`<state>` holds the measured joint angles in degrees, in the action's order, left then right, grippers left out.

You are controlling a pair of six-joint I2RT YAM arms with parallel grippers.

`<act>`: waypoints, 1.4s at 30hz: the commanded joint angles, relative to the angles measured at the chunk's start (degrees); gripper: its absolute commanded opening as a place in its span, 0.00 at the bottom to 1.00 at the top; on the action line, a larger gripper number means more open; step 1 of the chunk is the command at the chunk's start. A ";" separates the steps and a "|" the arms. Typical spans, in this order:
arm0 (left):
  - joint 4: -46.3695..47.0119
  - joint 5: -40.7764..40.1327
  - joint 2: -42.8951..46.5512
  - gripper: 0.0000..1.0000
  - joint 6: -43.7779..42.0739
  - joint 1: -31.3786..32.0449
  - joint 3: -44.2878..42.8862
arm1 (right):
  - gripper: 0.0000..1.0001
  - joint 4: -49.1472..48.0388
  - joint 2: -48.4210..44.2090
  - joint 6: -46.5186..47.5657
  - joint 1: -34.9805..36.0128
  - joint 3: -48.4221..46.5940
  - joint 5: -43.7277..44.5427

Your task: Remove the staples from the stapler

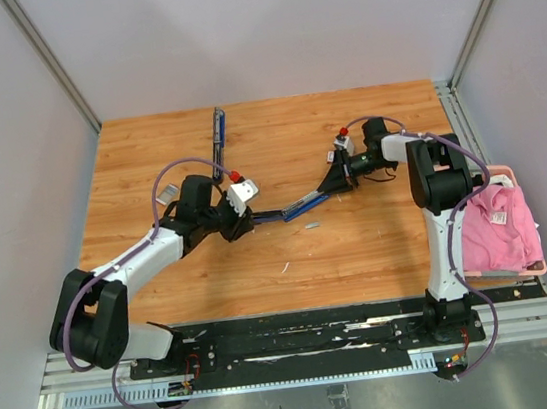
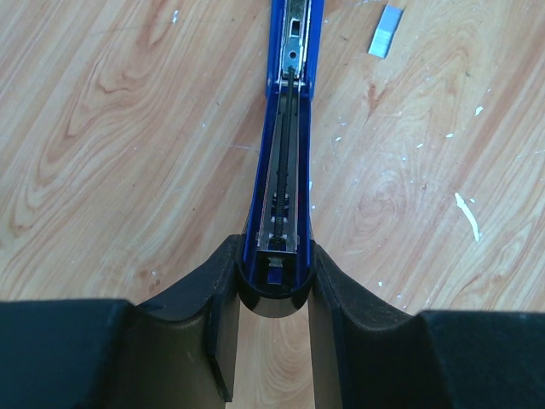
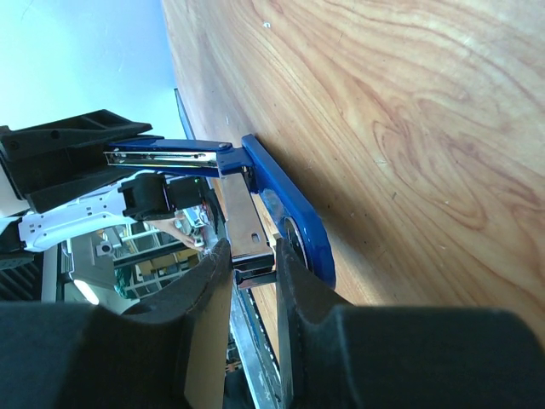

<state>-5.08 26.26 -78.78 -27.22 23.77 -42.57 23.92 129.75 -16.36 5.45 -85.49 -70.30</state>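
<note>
Beside stapler on table: staples, apart from left gripper, right gripper; both clamp stapler.

Stapler far end cut off by left-wrist top edge; rod and spring visible, but whether channel holds staples indiscernible.

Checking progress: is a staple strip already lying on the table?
Yes, a short silvery staple strip lies on the table beside the open blue stapler.
</note>
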 commanded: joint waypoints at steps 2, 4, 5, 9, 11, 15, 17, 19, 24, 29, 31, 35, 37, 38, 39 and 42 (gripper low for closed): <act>0.54 -9.90 2.24 0.24 -1.41 -1.56 2.63 | 0.01 0.09 -2.36 0.30 -3.98 0.68 3.77; 0.60 -11.06 2.17 0.25 -1.79 -1.62 3.43 | 0.00 0.13 -2.55 0.28 -4.00 0.66 3.74; 0.70 -11.46 2.15 0.26 -2.12 -1.57 3.87 | 0.00 0.10 -2.64 0.29 -4.04 0.68 3.77; 1.25 -13.02 2.02 0.28 -3.11 -1.61 5.42 | 0.00 0.08 -2.73 0.31 -4.15 0.49 3.68; 1.15 -13.76 1.53 0.29 -3.38 -1.57 5.58 | 0.01 0.07 -2.66 0.31 -4.14 0.49 3.62; 0.16 -14.98 0.13 0.32 -4.42 -1.56 5.48 | 0.00 0.12 -2.81 0.30 -4.13 0.50 3.59; -0.08 -15.25 -0.05 0.34 -4.63 -1.61 5.60 | 0.00 0.10 -3.11 0.39 -4.13 0.52 3.59; -0.18 -15.43 -0.06 0.35 -4.68 -1.53 5.81 | 0.01 0.12 -3.38 0.46 -4.14 0.63 3.59; -0.28 -16.18 0.37 0.43 -4.89 -1.62 6.49 | 0.00 0.07 -3.69 0.48 -4.35 0.70 3.45; -0.68 -17.32 -0.25 0.48 -5.54 -1.60 6.78 | 0.00 0.07 -3.48 0.37 -4.49 0.68 3.09; -1.16 -17.48 -0.46 0.49 -5.49 -1.59 6.38 | 0.00 0.08 -3.46 0.38 -4.49 0.59 2.94; -2.07 -17.14 -0.04 0.50 -5.00 -1.57 5.67 | 0.00 0.07 -3.63 0.42 -4.51 0.51 2.70; -2.65 -16.68 0.78 0.53 -4.86 -1.61 5.29 | 0.01 0.10 -3.55 0.29 -4.49 0.48 2.78; -2.92 -16.36 1.19 0.55 -4.79 -1.62 5.04 | 0.00 0.10 -3.66 0.39 -4.49 0.68 2.85; -3.05 -16.04 1.63 0.57 -4.64 -1.59 4.71 | 0.00 0.09 -3.82 0.51 -4.49 0.82 2.77; -4.50 -14.55 1.69 0.64 -4.17 -1.54 2.37 | 0.01 0.14 -4.60 1.04 -4.49 1.11 2.50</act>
<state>-8.01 9.85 -78.59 -31.70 22.46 -36.40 23.92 128.11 -16.47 1.13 -85.21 -69.28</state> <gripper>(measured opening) 0.608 0.234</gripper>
